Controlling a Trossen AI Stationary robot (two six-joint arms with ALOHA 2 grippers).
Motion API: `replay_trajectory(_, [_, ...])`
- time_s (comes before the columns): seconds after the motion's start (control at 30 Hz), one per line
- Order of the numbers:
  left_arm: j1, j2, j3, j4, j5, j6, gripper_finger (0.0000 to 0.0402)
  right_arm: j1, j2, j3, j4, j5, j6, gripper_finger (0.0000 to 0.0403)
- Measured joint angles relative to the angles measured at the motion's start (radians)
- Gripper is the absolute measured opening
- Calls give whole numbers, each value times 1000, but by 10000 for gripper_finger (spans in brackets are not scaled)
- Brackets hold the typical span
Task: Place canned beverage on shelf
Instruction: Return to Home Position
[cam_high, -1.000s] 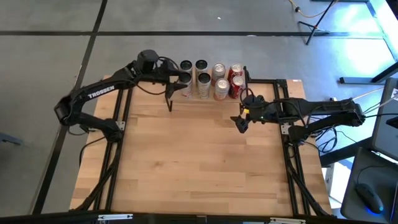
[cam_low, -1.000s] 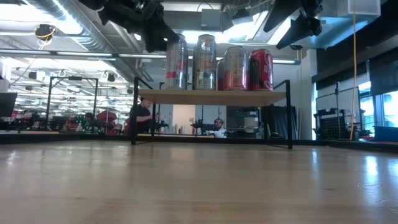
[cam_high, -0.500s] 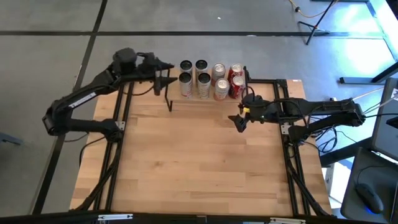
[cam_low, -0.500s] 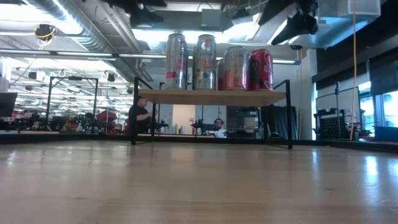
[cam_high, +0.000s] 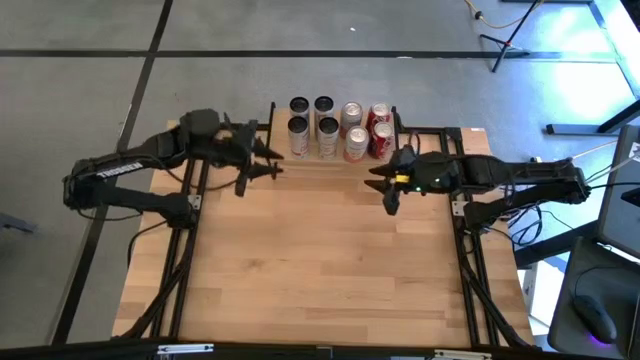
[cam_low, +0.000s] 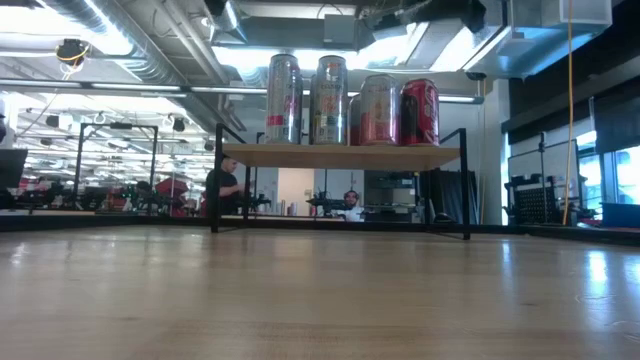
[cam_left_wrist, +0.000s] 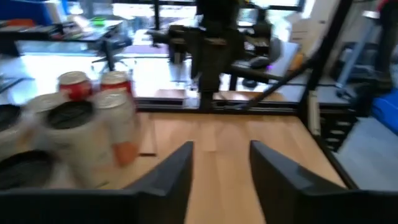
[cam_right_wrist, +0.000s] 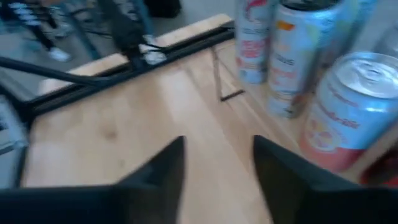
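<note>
Several beverage cans (cam_high: 335, 125) stand upright on their bases in two rows on the shelf (cam_high: 283, 142), a low wooden riser on black legs at the table's far edge. They also show in the low view (cam_low: 350, 100) on the shelf top (cam_low: 340, 156). My left gripper (cam_high: 268, 162) is open and empty, just off the shelf's left front corner; its wrist view (cam_left_wrist: 221, 180) shows the cans (cam_left_wrist: 74, 124) to one side. My right gripper (cam_high: 380, 188) is open and empty, in front of the shelf's right end; its wrist view (cam_right_wrist: 217, 168) shows cans (cam_right_wrist: 348, 112) close by.
The wooden tabletop (cam_high: 320, 260) stretches from the shelf to the near edge. Black frame rails (cam_high: 190, 250) run along both its sides. In the low view, people (cam_low: 225, 185) stand in the room far behind the table.
My left gripper has drawn back from the leftmost cans on the shelf toward the table's left edge, then come toward the near edge, off the shelf's left front corner. The cans have stayed upright on the shelf. My right gripper has shifted a little toward the shelf.
</note>
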Motion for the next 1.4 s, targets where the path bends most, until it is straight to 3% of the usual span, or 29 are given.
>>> replay_trajectory(0.13, [-80, -42, -115, 86, -13, -26, 75, 0, -50, 0, 13, -46, -40, 49])
replay_trajectory(0.2, [-109, -77, -198, 173, -19, -58, 46, 0, -80, 1, 12, -45, -69, 13])
replay_trajectory(0.33, [-142, -139, -319, 279, -57, -131, 7, -14, -143, -1, 7, -45, -114, 34])
replay_trajectory(0.43, [-150, -168, -351, 288, -73, -126, 5, -14, -198, -26, 16, -89, -120, 44])
replay_trajectory(0.8, [-154, -164, -355, 283, -128, -124, 23, -13, -491, -327, 159, -141, -86, 3])
replay_trajectory(1.03, [-180, -164, -355, 282, -123, -108, 24, -13, -717, -532, 185, -99, -85, 14])
replay_trajectory(1.2, [-198, -159, -355, 205, -121, -148, 24, -13, -780, -562, 180, -102, -31, 17])
replay_trajectory(1.3, [-211, -150, -356, 219, -126, -101, 24, -13, -794, -583, 174, -183, -126, 17])
replay_trajectory(1.4, [-221, -153, -355, 249, -125, -34, 24, -13, -823, -635, 237, -199, -174, 17])
